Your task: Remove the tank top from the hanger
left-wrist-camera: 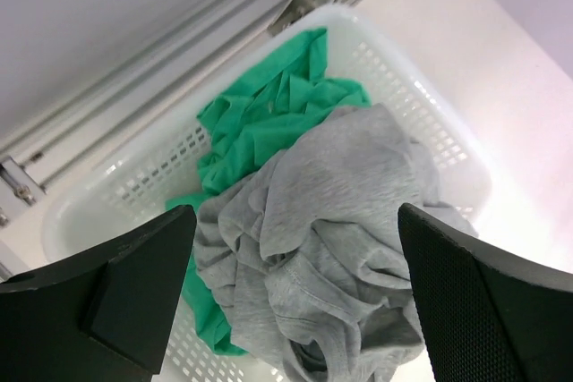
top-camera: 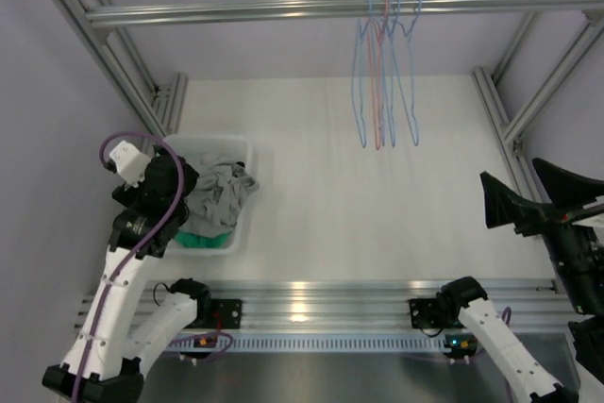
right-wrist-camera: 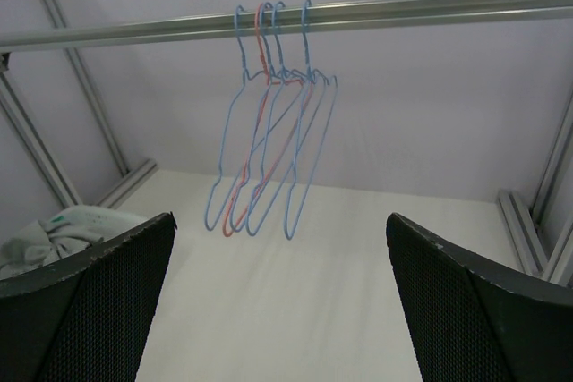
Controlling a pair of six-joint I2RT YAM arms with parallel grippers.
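Observation:
A crumpled grey tank top [top-camera: 221, 192] lies in the white basket [top-camera: 241, 151] at the left, on top of a green garment [top-camera: 203, 242]. In the left wrist view the grey tank top [left-wrist-camera: 340, 221] fills the space below my open left gripper [left-wrist-camera: 295, 297], which hovers well above it and holds nothing. Several bare wire hangers [top-camera: 384, 73], blue with one red, hang from the rail [top-camera: 236, 11]; no garment is on them. They also show in the right wrist view [right-wrist-camera: 269, 123]. My right gripper [top-camera: 538, 197] is open and empty at the right edge, facing the hangers.
Aluminium frame posts [top-camera: 151, 92] stand at the back left and back right [top-camera: 500, 101]. The basket's perforated wall [left-wrist-camera: 394, 78] sits close to the left frame rail [left-wrist-camera: 152, 87]. White table surface [top-camera: 368, 214] lies between basket and right arm.

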